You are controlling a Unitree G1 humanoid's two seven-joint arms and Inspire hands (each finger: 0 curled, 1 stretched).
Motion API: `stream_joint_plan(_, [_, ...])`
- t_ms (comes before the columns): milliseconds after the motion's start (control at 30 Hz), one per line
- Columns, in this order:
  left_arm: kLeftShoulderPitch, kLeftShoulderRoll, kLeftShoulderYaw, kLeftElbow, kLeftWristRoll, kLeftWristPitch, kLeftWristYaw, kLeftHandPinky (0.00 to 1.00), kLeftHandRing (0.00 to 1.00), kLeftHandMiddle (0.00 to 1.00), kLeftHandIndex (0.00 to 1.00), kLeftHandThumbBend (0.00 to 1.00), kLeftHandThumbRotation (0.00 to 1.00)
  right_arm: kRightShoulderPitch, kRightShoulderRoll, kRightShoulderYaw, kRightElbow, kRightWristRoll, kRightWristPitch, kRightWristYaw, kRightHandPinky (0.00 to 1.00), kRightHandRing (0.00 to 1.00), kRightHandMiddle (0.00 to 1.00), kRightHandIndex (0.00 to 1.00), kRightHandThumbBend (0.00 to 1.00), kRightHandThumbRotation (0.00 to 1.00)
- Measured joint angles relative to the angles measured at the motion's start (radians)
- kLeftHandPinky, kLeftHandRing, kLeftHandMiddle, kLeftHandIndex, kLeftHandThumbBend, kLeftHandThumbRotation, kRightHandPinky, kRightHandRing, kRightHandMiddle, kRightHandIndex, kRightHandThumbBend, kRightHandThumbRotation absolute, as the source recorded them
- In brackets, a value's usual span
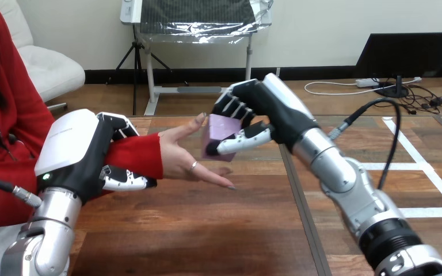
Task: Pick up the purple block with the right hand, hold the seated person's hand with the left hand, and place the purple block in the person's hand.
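The left hand (86, 158) curls round the person's red-sleeved wrist; that grip should be steady. The person's hand (187, 155) lies open above the counter (207, 230). Just right of it, the purple block (218, 131) sits pinched in the right hand (265, 109): it should settle onto the palm before any release.

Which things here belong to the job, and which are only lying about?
Belong to the job: purple block in the right hand; person's hand, open; left hand round the person's wrist.
Lying about: white tape lines on the wooden table.
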Motion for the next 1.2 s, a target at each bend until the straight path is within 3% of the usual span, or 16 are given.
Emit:
stream_joint_plan(467, [-0.019,-0.016,-0.003,0.0,-0.004,0.002,0.0,0.26,0.32,0.39,0.4,0.84,0.0,0.028,0.029,0.025,-0.058,-0.006,0.014,0.02,0.36,0.39,0.44,0.46,0.73,0.0])
stream_joint_plan(1200, [-0.02,-0.016,-0.003,0.006,-0.002,0.002,0.0,0.27,0.32,0.39,0.4,0.83,0.0,0.052,0.036,0.032,-0.114,-0.005,0.047,0.05,0.35,0.39,0.43,0.46,0.7,0.0])
